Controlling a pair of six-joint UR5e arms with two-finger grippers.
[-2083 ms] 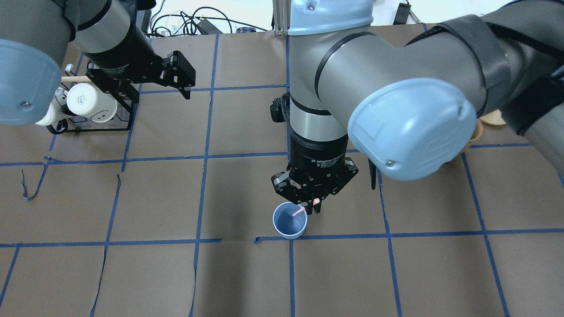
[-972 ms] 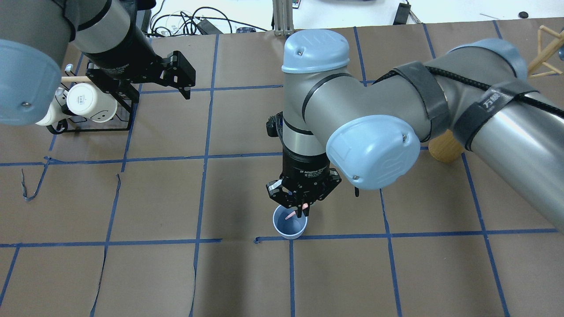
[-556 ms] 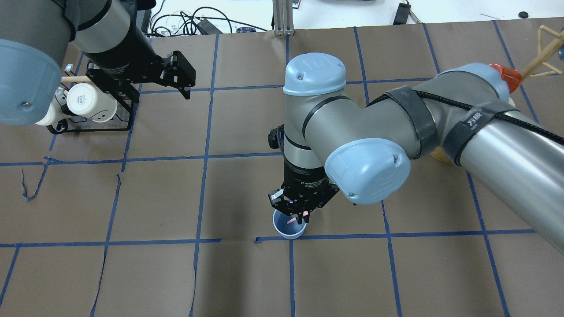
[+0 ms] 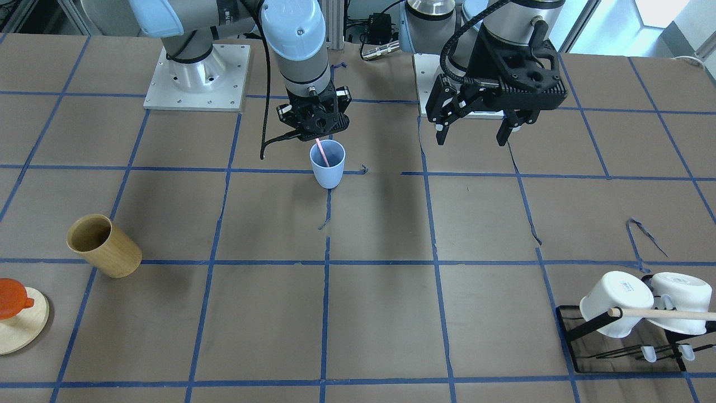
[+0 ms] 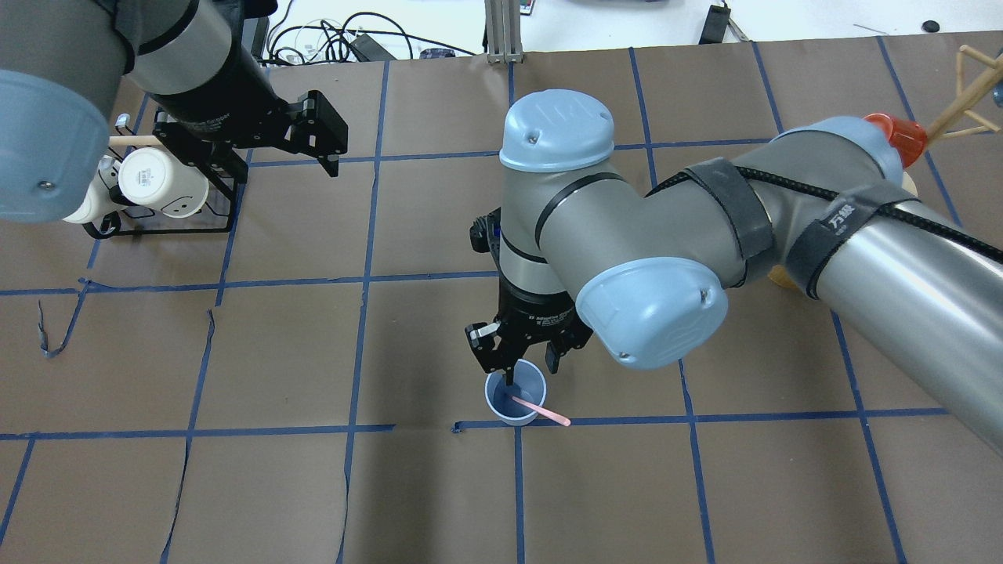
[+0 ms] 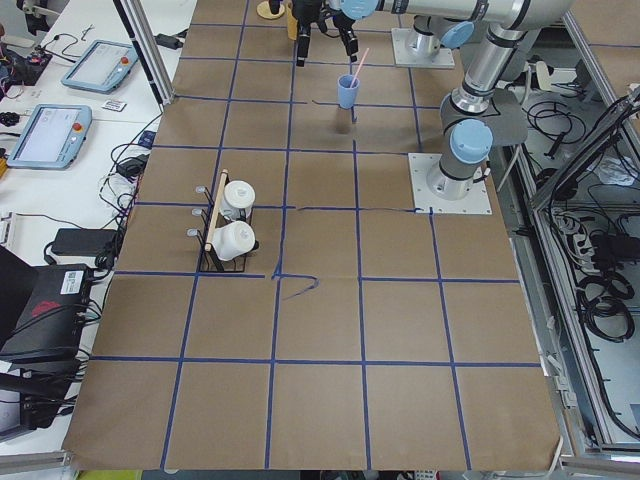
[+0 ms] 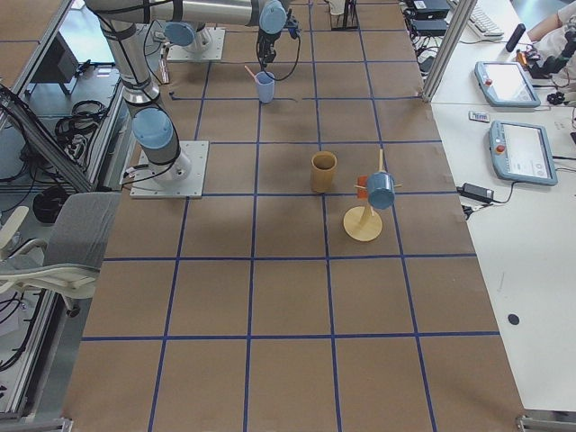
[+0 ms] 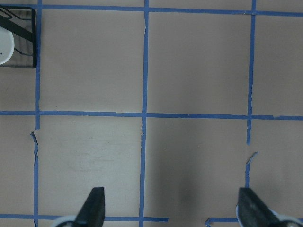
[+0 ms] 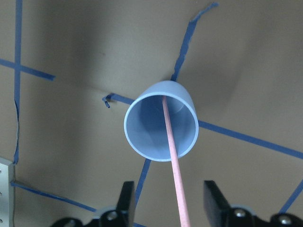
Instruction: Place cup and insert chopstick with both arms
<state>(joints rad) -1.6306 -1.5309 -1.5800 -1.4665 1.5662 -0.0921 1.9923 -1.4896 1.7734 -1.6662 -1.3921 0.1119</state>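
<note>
1. The right hand is partly open with nothing gripped. Its fingers are pointed down, just above the rim of the cup.
2. In the right wrist view the chopstick is seen running up between the two fingers of the right hand. A gap is left on each side, so no finger is touching it.
3. The chopstick is stood inside the cup. Its lower end is set on the cup's floor and its shaft is leaned on the rim. The upper part is stuck out well past the rim, tilted.
4. The cup is stood upright on the counter, right at a crossing of the blue tape lines. It is placed nearer the robot's bases than the operators' side.
5. The left hand is held wide open and empty. It is hung over bare counter, well apart from the cup. In the left wrist view only taped counter is seen between its fingers.
6. A black rack is set at the far corner on the robot's left. Two white mugs are hung on it, and a wooden dowel is laid across them.
7. A tan wooden cup is stood on the robot's right side, well apart from the blue cup. An orange piece on a round wooden base is seen near it.
</note>
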